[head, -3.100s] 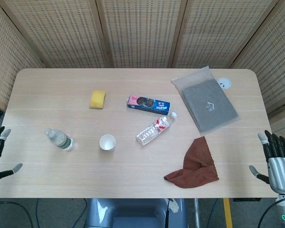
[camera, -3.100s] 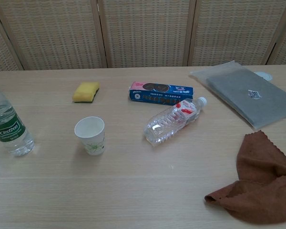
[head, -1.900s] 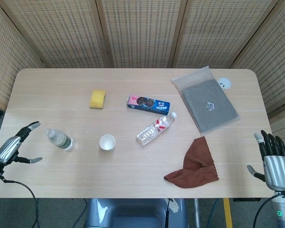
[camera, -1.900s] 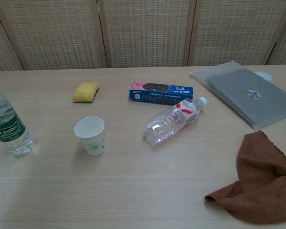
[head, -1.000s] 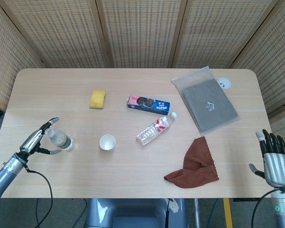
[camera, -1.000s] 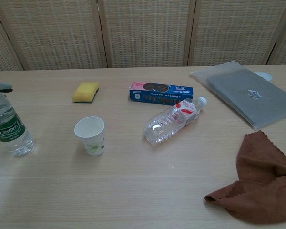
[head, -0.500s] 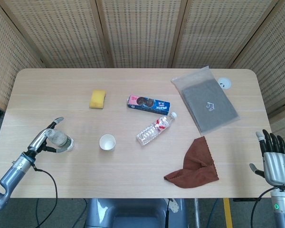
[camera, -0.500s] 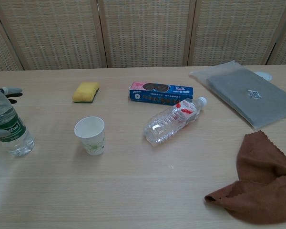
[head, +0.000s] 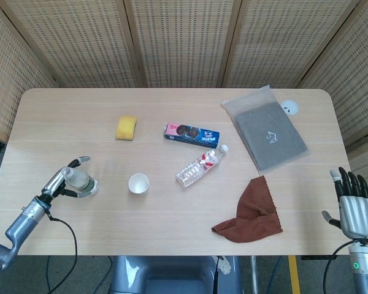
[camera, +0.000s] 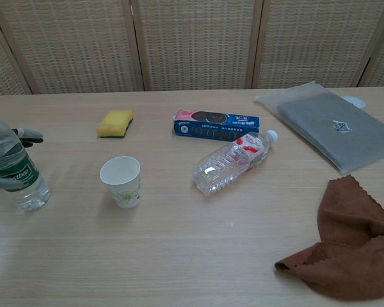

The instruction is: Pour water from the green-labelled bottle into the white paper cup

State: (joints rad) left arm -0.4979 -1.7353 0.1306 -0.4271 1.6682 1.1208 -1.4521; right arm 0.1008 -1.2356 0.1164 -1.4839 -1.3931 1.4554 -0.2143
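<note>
Green-labelled bottle (camera: 11, 169) upright near left edge of surface (head: 172, 214), white paper cup (camera: 121, 181) to its right, bare gap between. Left robot hand (head: 64, 177) around bottle, fingers (camera: 29, 135) curled behind it and before it; firm grip or not, cannot tell. Chest view cuts off hand. Right robot hand (head: 354, 207) off right edge, fingers spread, holding nothing.

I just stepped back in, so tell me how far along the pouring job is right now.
Early stage. Done: the left hand has reached the green-labelled bottle, with fingers on either side of it. In hand: closing the grasp; whether it grips firmly cannot be told, and the bottle stands upright on the table. Left: lifting, carrying it to the white paper cup and pouring. The right hand waits open at the table's edge.
</note>
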